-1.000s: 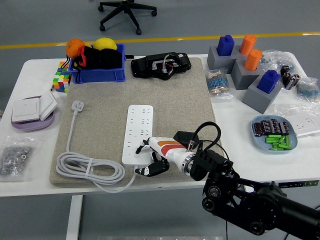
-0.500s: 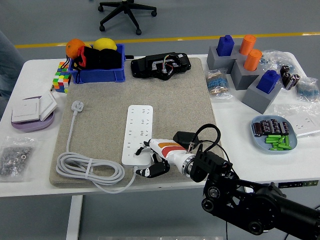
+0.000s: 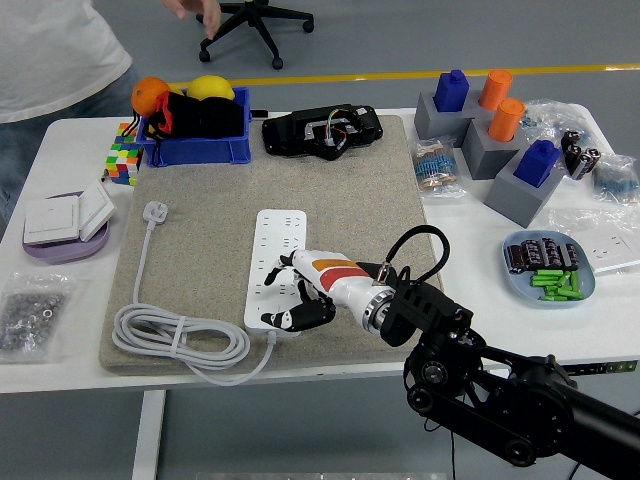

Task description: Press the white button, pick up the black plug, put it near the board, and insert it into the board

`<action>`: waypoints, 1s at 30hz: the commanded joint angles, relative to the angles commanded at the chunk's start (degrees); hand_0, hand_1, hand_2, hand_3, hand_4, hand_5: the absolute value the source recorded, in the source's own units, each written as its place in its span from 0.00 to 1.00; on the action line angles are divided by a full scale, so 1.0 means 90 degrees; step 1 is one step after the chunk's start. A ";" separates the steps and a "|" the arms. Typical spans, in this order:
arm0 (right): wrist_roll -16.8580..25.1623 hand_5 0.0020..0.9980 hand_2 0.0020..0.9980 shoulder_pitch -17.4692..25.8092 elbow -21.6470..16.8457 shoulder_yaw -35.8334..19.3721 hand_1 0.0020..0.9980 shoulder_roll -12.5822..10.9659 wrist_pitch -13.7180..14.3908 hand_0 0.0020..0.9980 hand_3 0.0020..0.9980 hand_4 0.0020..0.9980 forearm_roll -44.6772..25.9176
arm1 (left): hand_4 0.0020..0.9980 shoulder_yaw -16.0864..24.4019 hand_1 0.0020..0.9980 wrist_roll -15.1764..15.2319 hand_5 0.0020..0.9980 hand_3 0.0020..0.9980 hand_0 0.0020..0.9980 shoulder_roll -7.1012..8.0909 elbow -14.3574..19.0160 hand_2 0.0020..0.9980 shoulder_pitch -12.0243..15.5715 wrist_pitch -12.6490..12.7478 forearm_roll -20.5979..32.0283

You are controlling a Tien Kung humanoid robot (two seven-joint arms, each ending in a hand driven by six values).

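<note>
- At the far left of the surface [image 3: 60,140] lies one bag of small metal bits [image 3: 32,312], and behind it a purple dish [image 3: 60,248] carrying two white wall switches; they look parked out of the way.
- One cube puzzle [image 3: 122,158] sits beside one blue bin [image 3: 195,148] holding an orange and a yellow fruit, pushed to the back edge.
- The felt mat [image 3: 200,230] marks the working area; on it one white power strip [image 3: 279,262] lies lengthwise, its cable [image 3: 180,340] coiled at the mat's near left corner.
- The right robot hand [image 3: 297,295] rests over the strip's near end, fingers curled downward and holding nothing, likely for the white button there.
- The black plug [image 3: 320,130] lies on the mat right of the strip, I judge, partly hidden by the hand.
- To the right stand three grey blocks [image 3: 520,190] with two blue and two orange pegs, plus one blue tray [image 3: 550,266] of small parts.
</note>
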State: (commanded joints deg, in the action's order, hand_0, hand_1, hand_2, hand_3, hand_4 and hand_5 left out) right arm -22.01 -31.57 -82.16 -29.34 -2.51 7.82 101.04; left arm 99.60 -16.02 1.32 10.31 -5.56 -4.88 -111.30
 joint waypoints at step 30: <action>0.0815 0.25 0.85 0.0961 0.0423 -0.1671 0.87 -0.0350 -0.0152 0.88 0.81 0.99 0.0610 | 0.56 0.0018 0.63 0.0012 0.40 0.69 0.63 -0.0041 0.0000 0.64 0.0003 0.0014 0.0004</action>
State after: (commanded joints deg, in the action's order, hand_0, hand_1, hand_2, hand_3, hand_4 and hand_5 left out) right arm -14.68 -22.91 -78.36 -44.38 -5.66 6.44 106.53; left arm 99.76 -15.91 0.95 10.31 -5.54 -4.76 -111.27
